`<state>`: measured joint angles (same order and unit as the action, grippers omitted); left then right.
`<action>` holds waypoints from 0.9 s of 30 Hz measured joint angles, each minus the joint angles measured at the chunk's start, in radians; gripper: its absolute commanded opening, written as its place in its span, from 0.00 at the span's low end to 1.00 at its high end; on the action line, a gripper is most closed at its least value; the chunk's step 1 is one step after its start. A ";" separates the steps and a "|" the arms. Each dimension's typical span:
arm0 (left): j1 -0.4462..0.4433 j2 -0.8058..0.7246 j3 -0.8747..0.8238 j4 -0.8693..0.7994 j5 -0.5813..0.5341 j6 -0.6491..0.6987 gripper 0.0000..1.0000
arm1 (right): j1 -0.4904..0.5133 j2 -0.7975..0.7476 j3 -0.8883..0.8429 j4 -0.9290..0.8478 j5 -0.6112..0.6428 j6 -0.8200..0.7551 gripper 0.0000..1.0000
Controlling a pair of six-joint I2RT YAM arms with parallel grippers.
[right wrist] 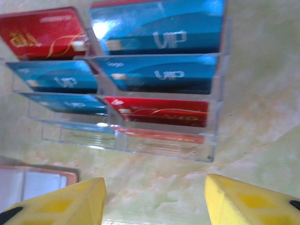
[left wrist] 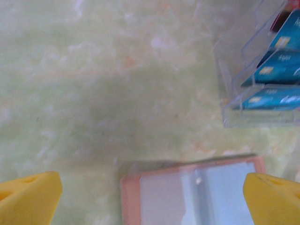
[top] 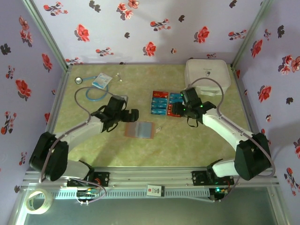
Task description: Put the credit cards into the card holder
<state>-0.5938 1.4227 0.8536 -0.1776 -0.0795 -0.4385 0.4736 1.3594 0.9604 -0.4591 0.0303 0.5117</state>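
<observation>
Yellow-fingered and parted on nothing, my right gripper hovers near the credit cards in their clear rack at twelve o'clock, with the open card holder at eight o'clock by my wide-open left gripper, so I judge pinching one card comes next.

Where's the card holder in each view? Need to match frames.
Top external: card holder lies open at centre, just below the card rack.
Left wrist: card holder at bottom centre.
Right wrist: card holder in bottom-left corner.
Shared landmark: clear card rack, next to it in all three.
</observation>
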 measured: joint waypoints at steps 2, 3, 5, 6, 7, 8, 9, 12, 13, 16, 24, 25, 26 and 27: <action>0.000 0.068 0.071 -0.013 -0.008 0.000 1.00 | -0.019 -0.003 0.000 -0.007 -0.004 -0.005 0.58; 0.000 0.107 0.109 -0.023 -0.015 0.000 1.00 | -0.027 -0.006 0.000 -0.011 -0.006 -0.005 0.58; 0.003 0.180 0.182 -0.045 -0.027 -0.001 1.00 | -0.042 -0.013 0.000 -0.016 -0.012 -0.006 0.58; 0.005 0.213 0.216 -0.057 -0.033 -0.001 1.00 | -0.048 -0.020 -0.001 -0.016 -0.018 -0.006 0.58; 0.006 0.248 0.253 -0.071 -0.038 -0.001 1.00 | -0.055 -0.032 -0.006 -0.014 -0.026 -0.006 0.58; 0.008 0.276 0.282 -0.080 -0.042 -0.001 1.00 | -0.061 -0.046 -0.014 -0.014 -0.031 -0.005 0.58; 0.011 0.306 0.315 -0.093 -0.045 -0.003 1.00 | -0.068 -0.062 -0.026 -0.013 -0.035 -0.005 0.58; 0.016 0.380 0.401 -0.127 -0.061 -0.010 1.00 | -0.085 -0.110 -0.068 -0.014 -0.051 -0.003 0.58; 0.018 0.401 0.428 -0.139 -0.064 -0.015 1.00 | -0.089 -0.122 -0.081 -0.014 -0.057 0.002 0.58; 0.023 0.457 0.494 -0.163 -0.071 -0.032 1.00 | -0.091 -0.147 -0.114 -0.014 -0.072 0.013 0.58; 0.015 0.563 0.575 -0.185 -0.047 -0.060 1.00 | -0.092 -0.185 -0.143 -0.014 -0.113 0.024 0.59; 0.011 0.576 0.587 -0.188 -0.043 -0.061 1.00 | -0.092 -0.190 -0.144 -0.013 -0.118 0.024 0.58; 0.007 0.587 0.600 -0.191 -0.040 -0.062 1.00 | -0.092 -0.193 -0.144 -0.013 -0.122 0.024 0.58; 0.000 0.601 0.618 -0.192 -0.038 -0.064 1.00 | -0.092 -0.196 -0.145 -0.013 -0.127 0.028 0.58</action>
<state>-0.5934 2.0235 1.4712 -0.3695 -0.1177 -0.5026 0.3813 1.1633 0.8158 -0.4725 -0.0967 0.5400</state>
